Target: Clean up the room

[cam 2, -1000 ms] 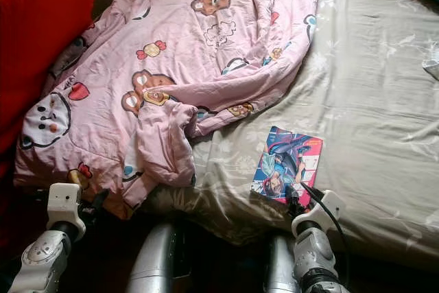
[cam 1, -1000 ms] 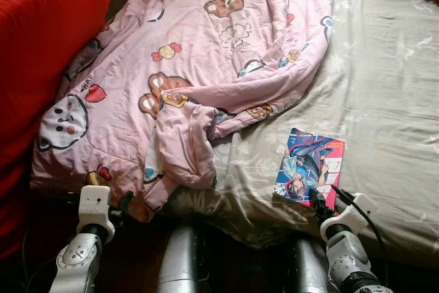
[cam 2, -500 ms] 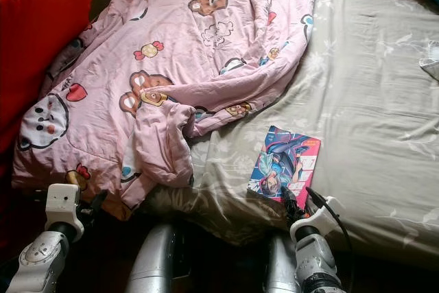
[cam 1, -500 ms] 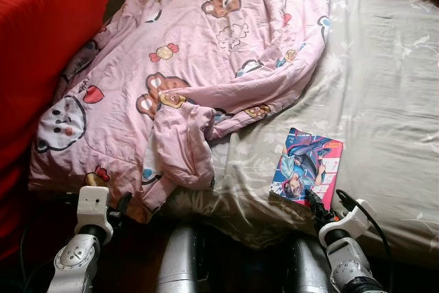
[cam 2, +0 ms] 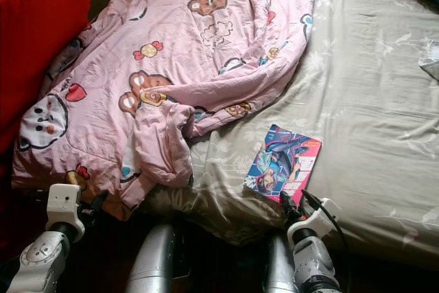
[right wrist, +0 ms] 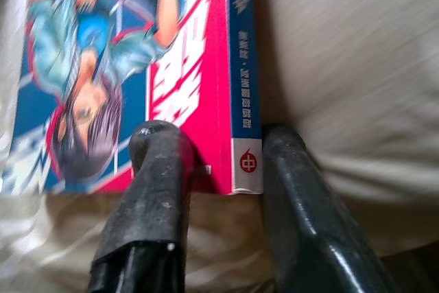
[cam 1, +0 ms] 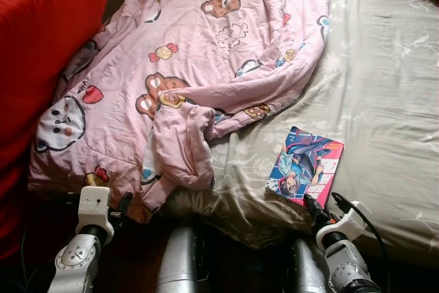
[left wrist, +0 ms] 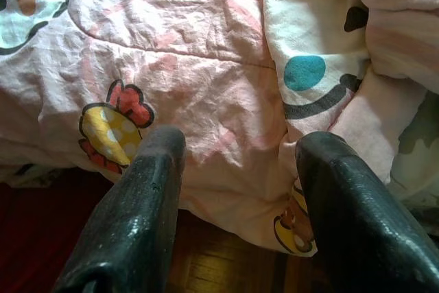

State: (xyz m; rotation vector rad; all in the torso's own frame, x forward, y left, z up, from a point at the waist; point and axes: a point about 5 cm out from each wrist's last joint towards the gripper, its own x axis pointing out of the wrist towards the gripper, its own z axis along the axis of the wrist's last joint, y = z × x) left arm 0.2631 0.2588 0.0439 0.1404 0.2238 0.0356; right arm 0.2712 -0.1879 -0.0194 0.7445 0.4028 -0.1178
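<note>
Lower right of the frame, our right claw point(cam 1: 310, 204) is spread astride the comic book's point(cam 1: 305, 165) near corner on the bed point(cam 1: 384, 101). Closing now, we risk pinching sheet or nudging it away. Left claw point(left wrist: 233, 169) hangs released by the quilt point(cam 1: 192, 53).

A bedroom in a home: a bed point(cam 1: 384, 87) with a beige floral sheet, a rumpled pink cartoon-print quilt point(cam 1: 206, 53) and a red pillow point(cam 1: 41, 39) beside it.

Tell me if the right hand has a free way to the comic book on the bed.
Probably yes. The right hand sits at the near corner of the comic book, fingers open on either side of its spine, with nothing between them on the sheet.
</note>
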